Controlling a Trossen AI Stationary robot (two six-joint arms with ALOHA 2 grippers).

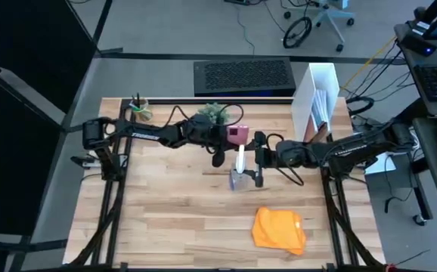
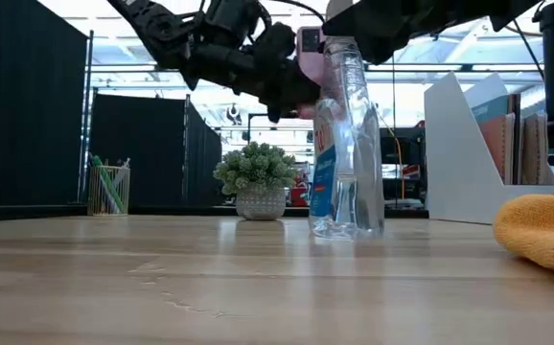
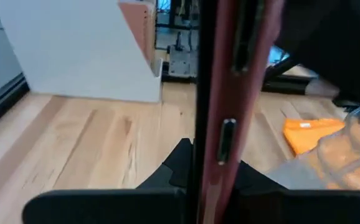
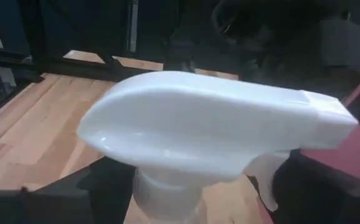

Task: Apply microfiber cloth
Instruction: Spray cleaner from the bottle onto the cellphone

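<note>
Clear spray bottle (image 2: pixel 347 144) holds liquid, upright.

A clear spray bottle (image 2: pixel 346 144) with a blue label and white trigger head stands upright near the middle of the wooden table (image 1: pixel 173 227). A potted plant (image 2: pixel 258 180) and a mesh pen cup (image 2: pixel 109 189) sit along the far edge. A white file holder (image 1: pixel 317 102) stands at the far right corner, with a black mat (image 1: pixel 243 75) beyond the table.
</note>
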